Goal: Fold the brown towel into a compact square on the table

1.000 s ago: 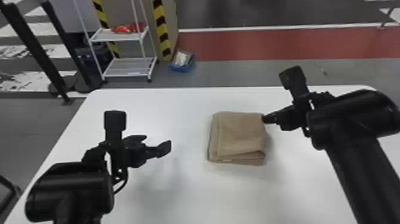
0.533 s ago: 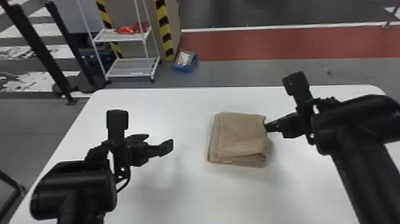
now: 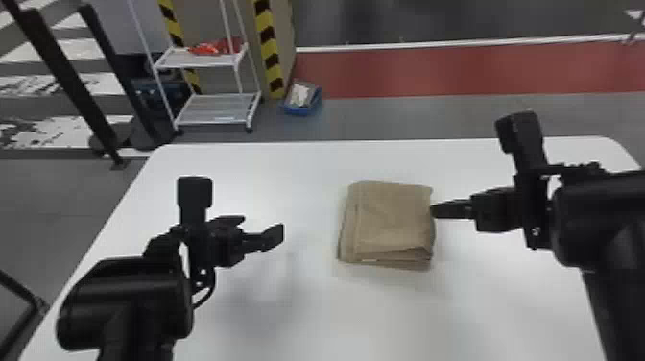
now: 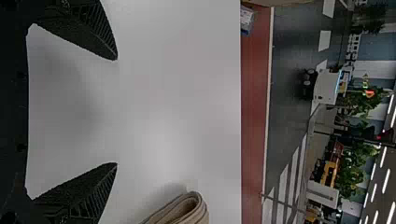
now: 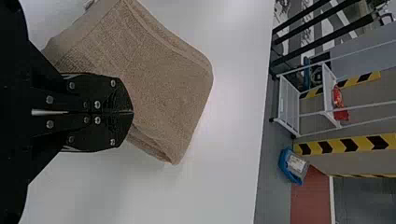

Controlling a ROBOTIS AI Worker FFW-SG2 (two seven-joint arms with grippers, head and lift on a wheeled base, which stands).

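On tabletop (image 3: 307,319), handle brown towel (image 3: 391,221) as likely light, limp; pinch layered edge (image 3: 396,262), with left end effector (image 4: 116,111) wide, right end effector (image 5: 132,112) closed.

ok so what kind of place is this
Probably a workshop or demo space: a wheeled metal rack, black-and-yellow hazard tape and a white worktable show it.

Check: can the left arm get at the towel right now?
Likely yes: left gripper is open, nothing stands between it and the towel; right gripper is at the opposite edge.
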